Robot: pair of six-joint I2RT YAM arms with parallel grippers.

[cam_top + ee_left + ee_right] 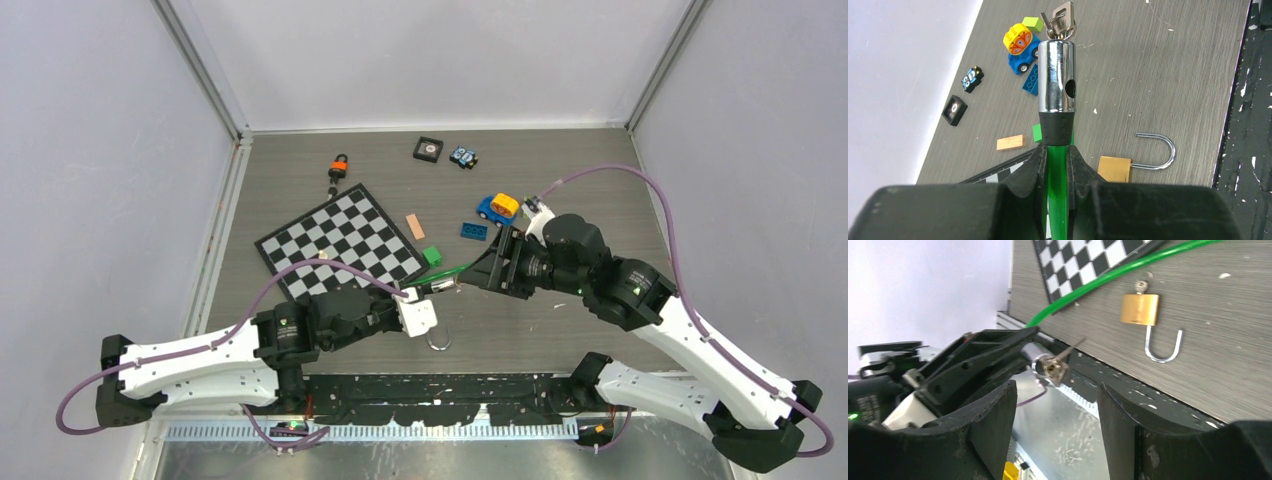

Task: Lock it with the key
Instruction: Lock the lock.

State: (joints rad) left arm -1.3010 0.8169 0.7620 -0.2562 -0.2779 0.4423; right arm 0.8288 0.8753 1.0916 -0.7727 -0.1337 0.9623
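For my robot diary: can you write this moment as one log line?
left end effector: shut on cable lock | right end effector: open, facing key | padlock: open, on table

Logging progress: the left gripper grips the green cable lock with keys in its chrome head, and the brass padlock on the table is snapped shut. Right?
No: the brass padlock lies with its steel shackle open, as the left wrist view shows. The left gripper does grip the green cable lock.

Grey wood-grain worktop [580,170], bearing a chequered board [340,248] left of centre; orange padlock [340,168] beyond it; wooden block [415,226], green cube [432,256], blue brick [474,231], toy car [497,207] rightward; brass padlock [1114,168], shackle open, near the front edge
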